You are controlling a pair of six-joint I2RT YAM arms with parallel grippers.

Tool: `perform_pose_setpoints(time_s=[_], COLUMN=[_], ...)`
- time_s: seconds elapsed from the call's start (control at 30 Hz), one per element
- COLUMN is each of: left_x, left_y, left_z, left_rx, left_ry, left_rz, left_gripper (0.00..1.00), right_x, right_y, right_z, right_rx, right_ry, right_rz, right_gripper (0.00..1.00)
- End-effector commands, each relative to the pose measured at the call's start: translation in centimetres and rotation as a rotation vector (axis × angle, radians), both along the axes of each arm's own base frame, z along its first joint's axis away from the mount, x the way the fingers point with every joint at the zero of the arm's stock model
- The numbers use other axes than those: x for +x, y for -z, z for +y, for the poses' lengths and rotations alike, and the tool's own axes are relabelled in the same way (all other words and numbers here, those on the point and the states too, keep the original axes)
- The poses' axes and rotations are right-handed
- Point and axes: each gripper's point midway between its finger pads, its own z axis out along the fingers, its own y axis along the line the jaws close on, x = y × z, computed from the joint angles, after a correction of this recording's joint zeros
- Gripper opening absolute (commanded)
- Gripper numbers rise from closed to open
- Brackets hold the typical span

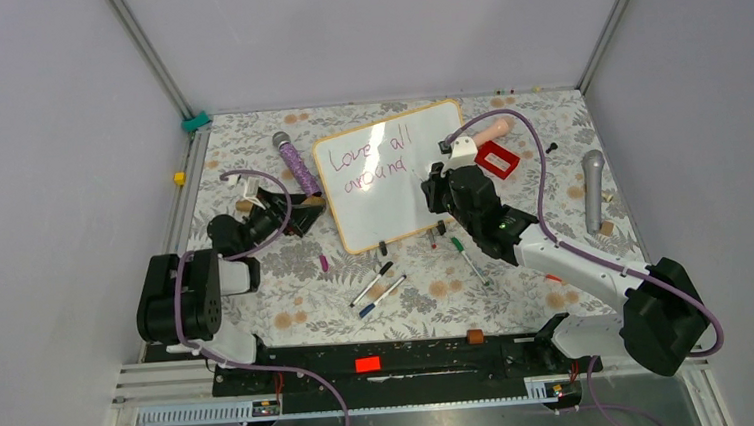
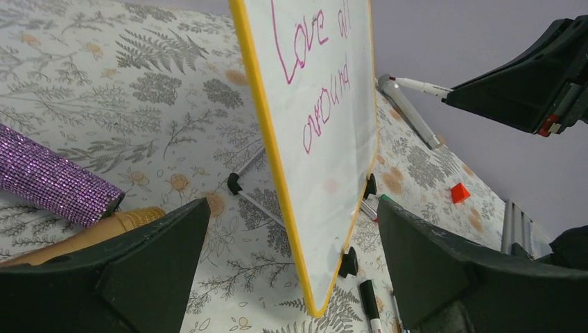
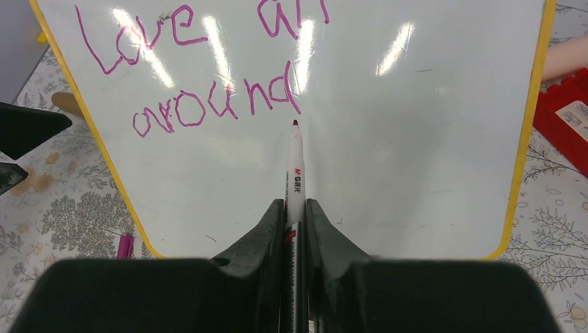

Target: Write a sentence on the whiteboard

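Two lines of the sentence (image 1: 375,163) sit upper left on the whiteboard (image 1: 393,212), far across the counter (image 1: 300,314), with bare white below to its frame. The right hand (image 3: 296,208) clamps a marker (image 3: 295,159), tip just under "around"; the left hand (image 2: 292,207) gapes by the board's left edge.

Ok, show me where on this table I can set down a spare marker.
Free: the strip of cloth behind the whiteboard along the back wall, and the near patch between the left arm's base and the loose markers. Crowded: left of the board by the purple microphone, and right of it, where the right gripper holds a marker beside the red block.
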Motion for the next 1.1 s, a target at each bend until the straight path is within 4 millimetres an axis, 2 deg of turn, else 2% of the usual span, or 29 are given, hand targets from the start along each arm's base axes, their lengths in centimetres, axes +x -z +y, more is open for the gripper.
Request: perform_pose_setpoints(time_s=[0.0, 0.17, 0.43, 0.57, 0.8, 1.07], left_x=[0.1, 0.3, 1.2, 1.3, 1.7, 2.4], left_y=[-2.2, -2.2, -1.9, -2.0, -1.4, -1.2], left_z=[-0.7, -0.7, -1.4, -1.4, -1.6, -2.3], left_rx=[-0.005, -0.009, -0.033, -0.031, -0.037, -0.045], left_ry=[0.099, 0.099, 0.166, 0.166, 0.191, 0.227], left_rz=[-0.106, -0.102, -0.052, -0.056, -0.031, -0.014], left_gripper=[0.9, 0.83, 0.61, 0.61, 0.74, 0.76], right_x=[0.7, 0.6, 0.6, 0.6, 0.5, 0.5], right_y=[-1.8, -1.9, -1.8, -1.9, -1.9, -2.0], right_z=[-0.3, -0.4, -0.4, -0.6, -0.6, -0.6], right_rx=[0.032, 0.032, 0.036, 0.032, 0.033, 0.033], right_ry=[0.024, 0.027, 0.025, 0.028, 0.029, 0.029], right_rz=[-0.06, -0.062, -0.064, -0.068, -0.07, -0.071], right_gripper=[0.0, 0.0, 0.0, 0.0, 0.0, 0.0])
